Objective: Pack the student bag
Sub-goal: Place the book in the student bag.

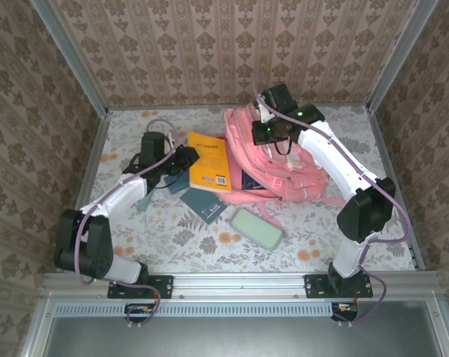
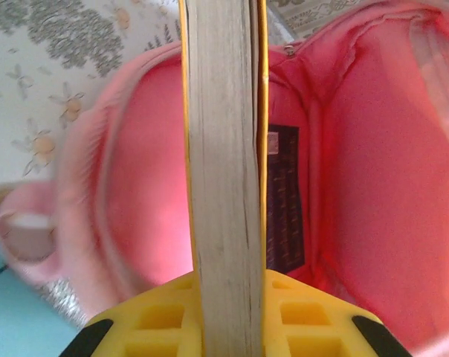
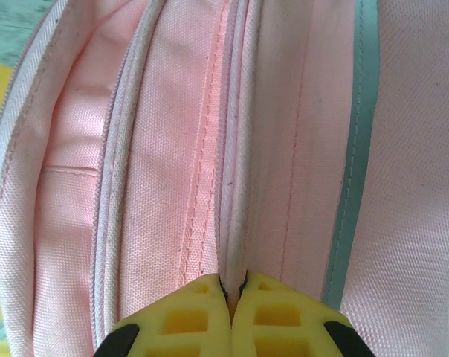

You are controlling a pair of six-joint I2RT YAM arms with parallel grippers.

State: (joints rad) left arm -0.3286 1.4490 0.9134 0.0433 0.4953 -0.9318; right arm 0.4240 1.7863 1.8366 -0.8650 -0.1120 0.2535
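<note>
From above, left gripper [image 1: 186, 158] grasping yellow book [image 1: 210, 165] beside student bag [image 1: 284, 178], right gripper [image 1: 273, 132] upon the bag's top, left wrist, page edge between fingers, pink interior beyond them, right wrist, fingers pinched on bag seam.

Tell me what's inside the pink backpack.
The backpack shows bare pink lining and a dark book inside. The yellow book held edge-on at its mouth covers the middle; what's behind it can't be seen.
</note>
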